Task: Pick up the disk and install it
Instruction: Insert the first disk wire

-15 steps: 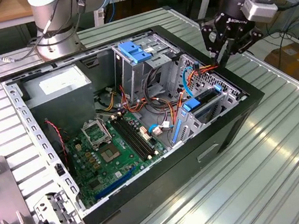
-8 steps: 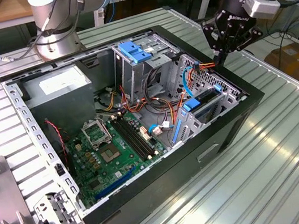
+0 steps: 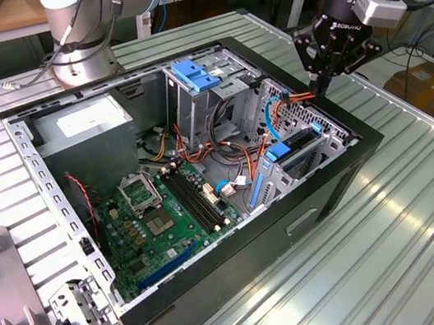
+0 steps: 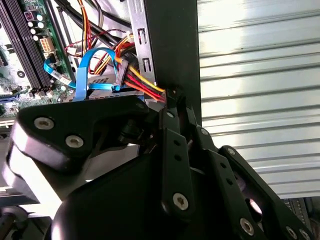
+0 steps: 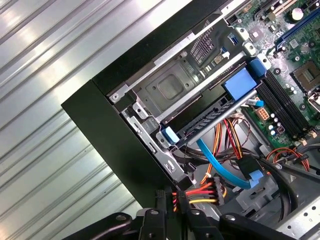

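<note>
The gripper had its fingers pinched shut on the coloured power cable at the computer case wall. The disk sat just beside it, slotted in the drive bay.

no legible text, labels or numbers on anything but the gripper, which reads "ROBOTIQ".

- Exterior view: high, off to one side, looks down on open computer case lying on ribbed table.
- Both wrist views: close, past gripper linkage, sharing the red-yellow power cable.
</note>
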